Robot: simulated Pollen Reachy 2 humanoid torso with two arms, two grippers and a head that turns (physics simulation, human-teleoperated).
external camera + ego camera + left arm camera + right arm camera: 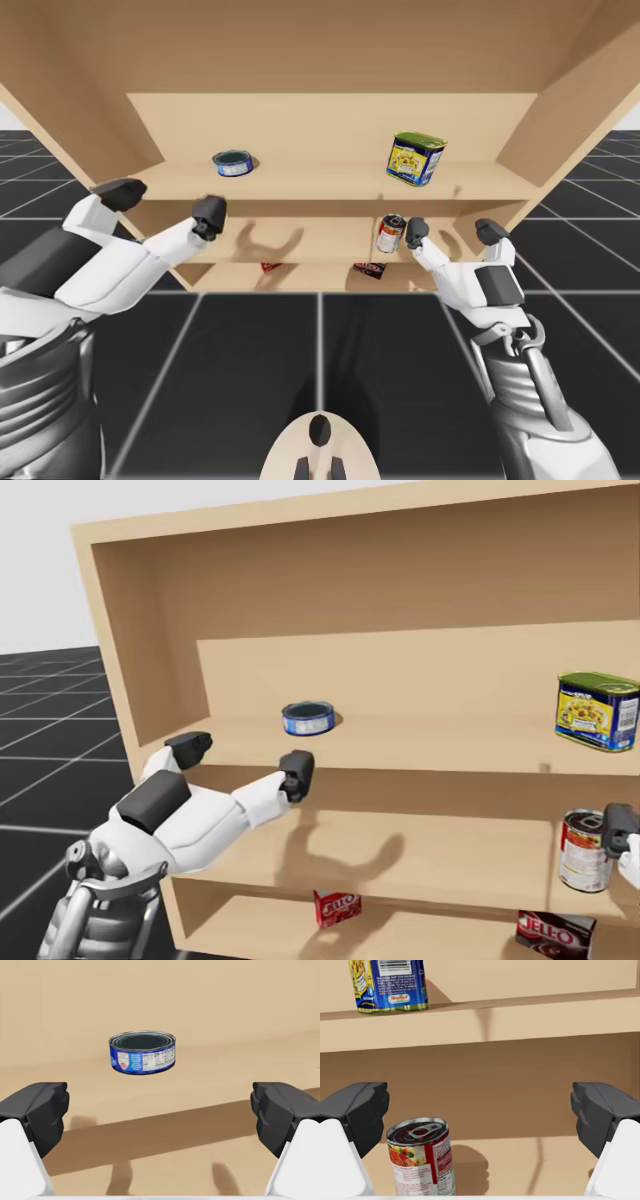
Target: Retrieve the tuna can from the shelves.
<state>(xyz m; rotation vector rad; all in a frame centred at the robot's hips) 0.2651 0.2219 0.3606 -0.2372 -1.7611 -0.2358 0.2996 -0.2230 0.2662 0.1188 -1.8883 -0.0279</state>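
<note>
Closest up are my left claw's dark fingers (35,1110), spread wide apart with nothing between them, so the left claw (160,1110) is released. It hovers at the front edge of the upper shelf (320,182). The tuna can (142,1052), a low blue one, sits flat on that shelf straight ahead of the claw, a bit further back and not touching it. In the high view it's toward the left end of the wooden shelves (330,120). A blue-and-yellow rectangular tin (416,158) stands on the same shelf, well apart toward the other end. My right claw (453,233) is released too, fingers wide, in front of the middle shelf (320,240). A red-and-white can (422,1162) stands upright there, just beside one of its fingers, not gripped. Down on the bottom shelf (310,274) there's a small red box (337,907) and a dark box (548,932), well apart from each other.
</note>
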